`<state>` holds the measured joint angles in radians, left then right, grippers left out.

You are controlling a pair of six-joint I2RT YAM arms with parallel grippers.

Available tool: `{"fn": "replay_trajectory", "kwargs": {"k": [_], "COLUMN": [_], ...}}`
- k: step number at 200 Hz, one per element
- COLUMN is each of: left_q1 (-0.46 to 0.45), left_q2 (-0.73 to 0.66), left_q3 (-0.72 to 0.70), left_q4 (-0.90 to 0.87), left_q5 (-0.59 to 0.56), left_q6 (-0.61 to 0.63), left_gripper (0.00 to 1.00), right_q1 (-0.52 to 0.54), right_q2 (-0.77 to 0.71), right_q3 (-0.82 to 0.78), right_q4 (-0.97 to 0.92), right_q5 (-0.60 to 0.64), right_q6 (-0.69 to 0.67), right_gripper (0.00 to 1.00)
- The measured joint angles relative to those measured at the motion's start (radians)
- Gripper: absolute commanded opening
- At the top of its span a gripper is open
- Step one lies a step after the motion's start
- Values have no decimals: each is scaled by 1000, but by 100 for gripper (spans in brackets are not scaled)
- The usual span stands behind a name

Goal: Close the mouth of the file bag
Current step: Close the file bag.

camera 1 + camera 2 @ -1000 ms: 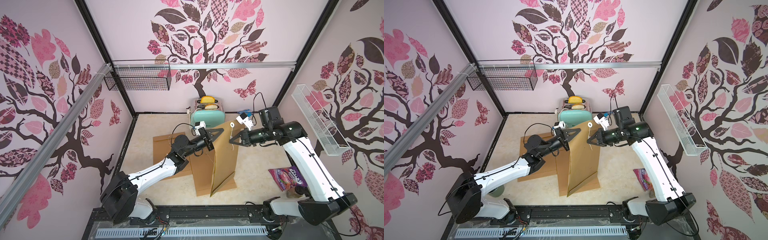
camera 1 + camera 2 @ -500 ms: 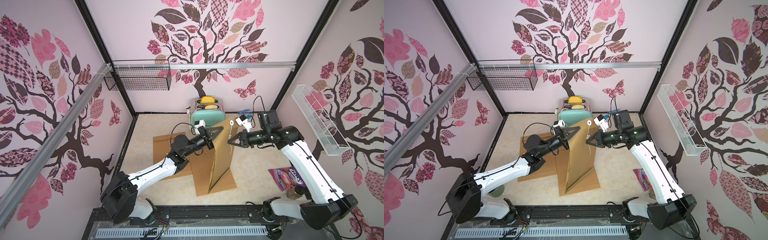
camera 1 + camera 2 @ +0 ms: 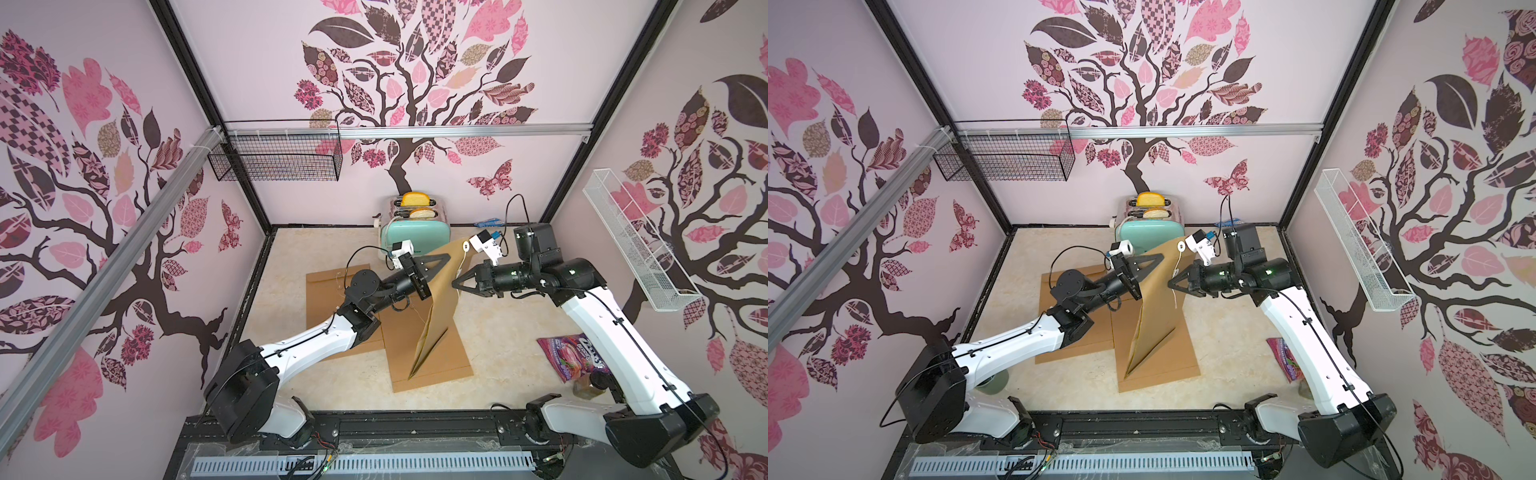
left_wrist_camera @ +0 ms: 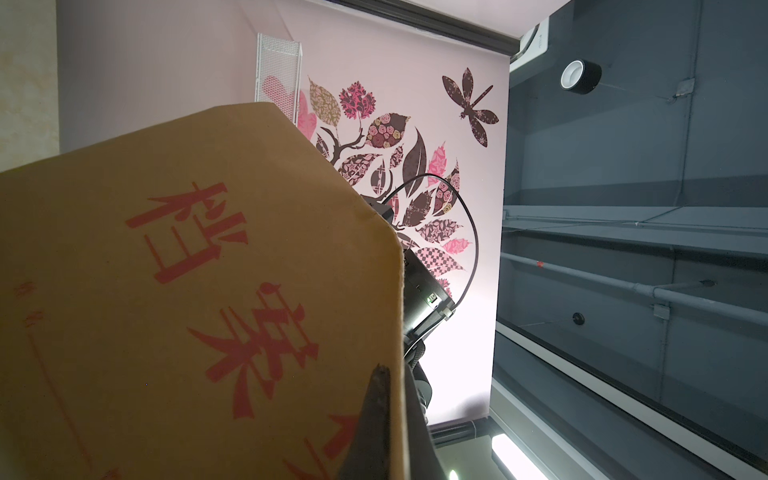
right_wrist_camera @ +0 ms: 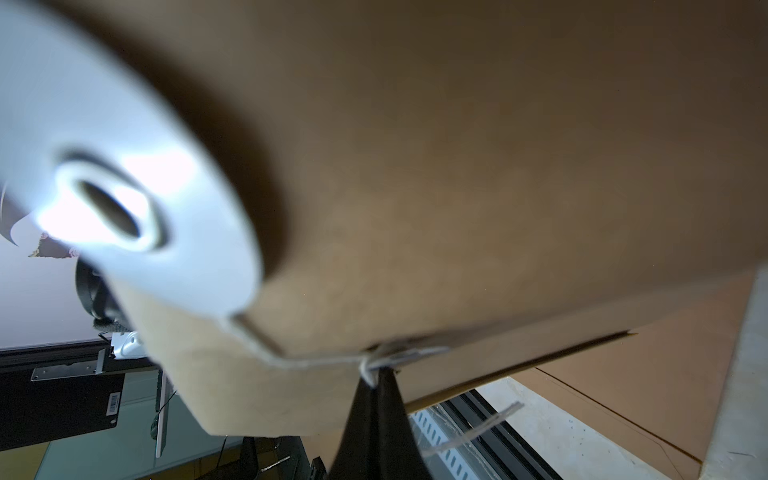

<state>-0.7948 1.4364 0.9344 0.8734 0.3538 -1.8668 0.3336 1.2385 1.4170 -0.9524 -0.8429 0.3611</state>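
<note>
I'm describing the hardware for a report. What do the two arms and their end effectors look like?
Both the left arm and right arm have white link shells with black joints and bases. The left end effector and right end effector are black, triangular and pointed. Each wrist carries a small white camera and looping black cable.

Top views: in both top views the camera sits high over the front of the cell. It faces down and toward the back wall, far enough off to hold the whole table (image 3: 507,357) and both arms.
Top views' overlap: almost everything, including the raised file bag (image 3: 1154,316).
Left wrist view: very near the bag's printed face, looking past it to a side wall.
Right wrist view: nearest of all, blurred, facing the bag's flap.
</note>
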Motion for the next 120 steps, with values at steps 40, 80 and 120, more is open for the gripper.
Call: {"fn": "replay_trajectory", "kwargs": {"k": [40, 80, 120], "left_q1": [-4, -5, -7], "left_q2": [0, 0, 26], "left_q3": [0, 1, 32], "left_q4": [0, -3, -20], "left_q5": [18, 32, 52], "left_q6": [10, 16, 16], "left_gripper": [0, 0, 0], "right_q1": [0, 0, 5], "right_q2": [0, -1, 0], "right_q3": [48, 74, 75], "right_q4": [-51, -79, -98], "right_q5": [14, 14, 14], "right_q6": [-10, -10, -10], "right_gripper": [0, 0, 0]}}
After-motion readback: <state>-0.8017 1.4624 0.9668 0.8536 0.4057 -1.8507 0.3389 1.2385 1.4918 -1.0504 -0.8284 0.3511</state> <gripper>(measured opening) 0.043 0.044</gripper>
